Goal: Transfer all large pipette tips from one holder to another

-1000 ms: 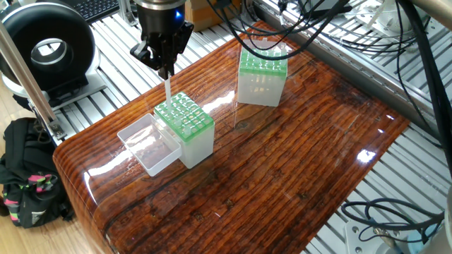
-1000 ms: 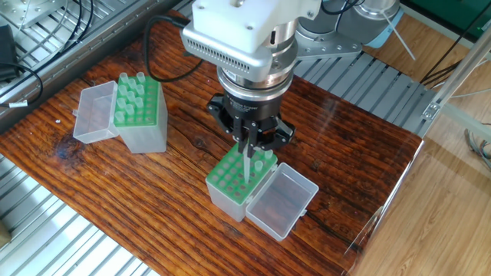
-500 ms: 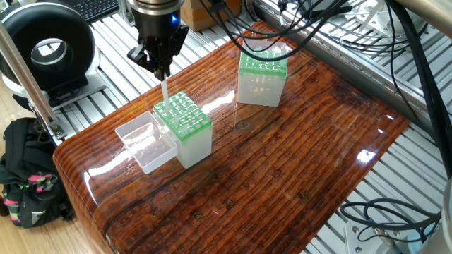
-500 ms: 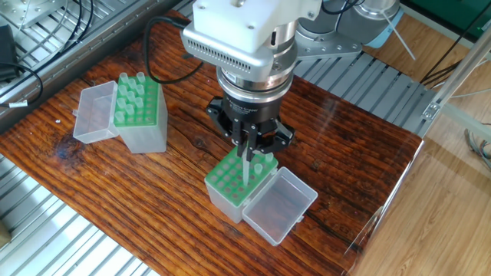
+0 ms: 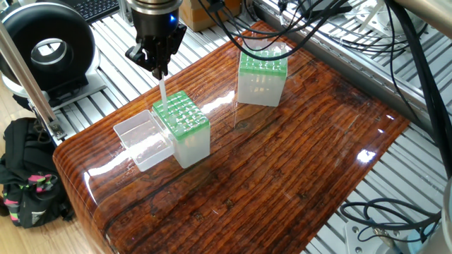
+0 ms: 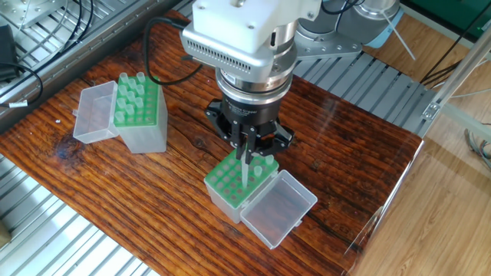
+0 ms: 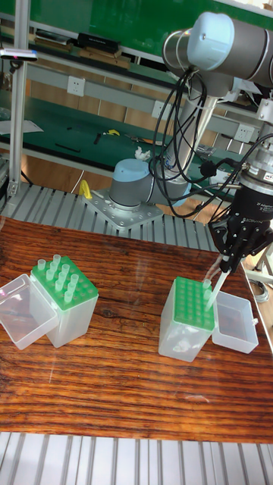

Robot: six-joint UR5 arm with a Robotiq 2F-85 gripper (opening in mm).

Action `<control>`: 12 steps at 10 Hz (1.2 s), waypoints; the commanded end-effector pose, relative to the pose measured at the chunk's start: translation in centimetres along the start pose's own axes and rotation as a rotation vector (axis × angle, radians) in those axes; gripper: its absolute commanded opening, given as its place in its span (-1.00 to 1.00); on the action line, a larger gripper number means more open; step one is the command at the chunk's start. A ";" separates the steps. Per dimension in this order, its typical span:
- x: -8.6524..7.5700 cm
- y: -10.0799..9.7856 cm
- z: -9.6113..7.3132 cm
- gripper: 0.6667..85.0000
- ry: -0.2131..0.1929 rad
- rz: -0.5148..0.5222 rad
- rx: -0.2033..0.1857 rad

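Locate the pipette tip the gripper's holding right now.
The pipette tip hangs from the gripper, its point at the green grid of the tip holder with the open lid. In the tall fixed view that is the right-hand holder.

A single pipette tip (image 6: 244,170) is pinched upright in the tool (image 6: 248,147), its point down at the green grid of the near holder (image 6: 229,186). That holder's clear lid (image 6: 278,209) is seen hinged open at its right side. Two more tips (image 6: 263,164) are seated at the grid's far edge. The far holder (image 6: 140,113), well apart on the tabletop (image 6: 115,199), is stocked with tips.
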State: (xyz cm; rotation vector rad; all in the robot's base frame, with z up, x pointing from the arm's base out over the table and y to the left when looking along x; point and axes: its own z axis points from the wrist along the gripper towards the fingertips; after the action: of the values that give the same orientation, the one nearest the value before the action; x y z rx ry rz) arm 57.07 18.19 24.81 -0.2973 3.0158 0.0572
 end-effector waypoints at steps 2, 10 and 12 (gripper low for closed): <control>0.2 0.5 -0.1 -0.64 0.006 -0.018 -0.023; 0.4 0.8 -0.1 -0.08 0.009 -0.078 -0.035; 0.7 0.9 -0.1 0.16 0.021 -0.092 -0.039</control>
State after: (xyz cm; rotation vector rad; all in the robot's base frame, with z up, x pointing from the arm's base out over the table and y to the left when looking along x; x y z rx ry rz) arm 56.56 18.62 24.72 -0.4127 3.0152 0.0811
